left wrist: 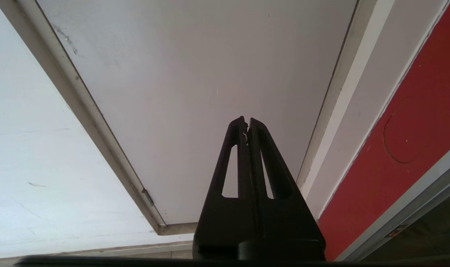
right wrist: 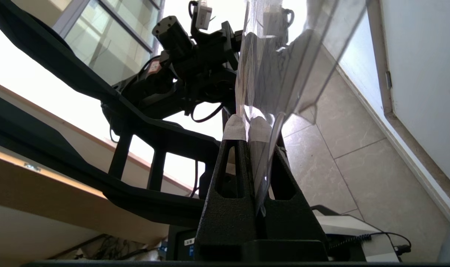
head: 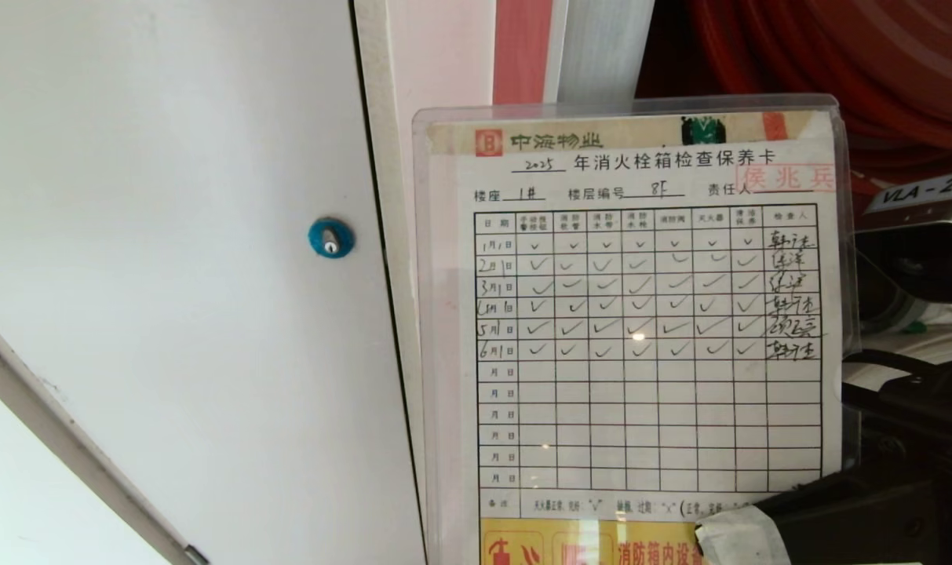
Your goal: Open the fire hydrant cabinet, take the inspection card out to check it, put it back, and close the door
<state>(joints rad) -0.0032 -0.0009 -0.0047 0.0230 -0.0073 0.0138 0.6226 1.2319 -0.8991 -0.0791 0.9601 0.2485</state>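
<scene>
Inspection card held up close before head camera: flat white paper form, printed black grid, top six rows filled with handwritten ticks and signatures, lower rows blank, yellow-and-red band along bottom edge. Sealed in glossy clear plastic sleeve with rounded corners, sleeve edge overhanging the paper all round.

Right gripper clamped tight on card's lower corner; black fingers with triangular cut-outs, tips wrapped in white tape, sleeve pinched between the two taped pads. In right wrist view, sleeve seen edge-on, rising translucent and slightly bowed from the fingertips. Card upright, above and just beyond the gripper, tilted a little.

Behind card: fire hydrant cabinet with red interior, coiled red hose in upper part, pale metal frame strip at its edge. Left of it, plain matte white panel door with small blue round lock.

Left gripper closed on nothing, smooth black fingertips pressed together, hanging low before the white panel, red cabinet side just beside it. Pale stone floor tiles under right arm.
</scene>
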